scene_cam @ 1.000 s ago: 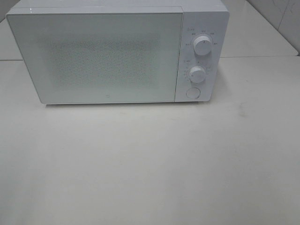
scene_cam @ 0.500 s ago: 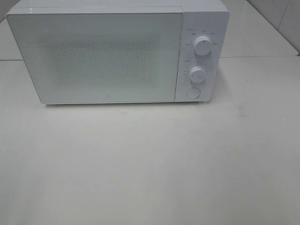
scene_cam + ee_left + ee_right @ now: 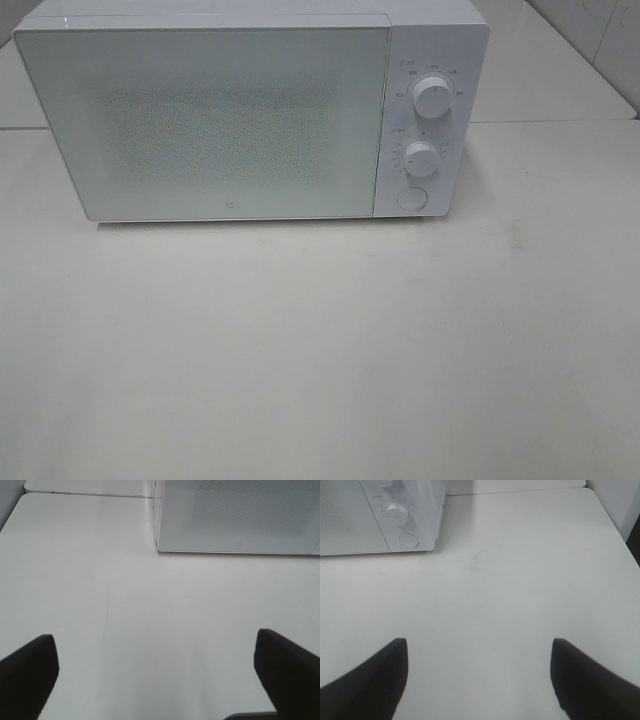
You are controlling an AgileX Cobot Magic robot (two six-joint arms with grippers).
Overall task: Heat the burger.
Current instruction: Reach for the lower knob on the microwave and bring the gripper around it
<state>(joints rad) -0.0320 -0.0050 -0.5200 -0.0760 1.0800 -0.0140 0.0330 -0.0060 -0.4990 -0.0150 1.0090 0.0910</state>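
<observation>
The burger is out of view in every frame. A white microwave (image 3: 250,110) stands at the back of the white table (image 3: 320,340) with its door shut. The exterior view shows neither arm. In the left wrist view my left gripper (image 3: 155,675) hangs open over bare tabletop, the microwave's front corner (image 3: 235,517) ahead of it. In the right wrist view my right gripper (image 3: 477,677) is also open and holds nothing, with the microwave's control panel (image 3: 402,515) ahead.
The microwave has two round knobs (image 3: 432,97) and a round button (image 3: 411,198) on its right panel. A seam between tabletops (image 3: 560,121) runs behind it. The table's right edge (image 3: 610,517) shows near a white wall.
The microwave's upper knob looks the same as before. Nothing else differs either.
</observation>
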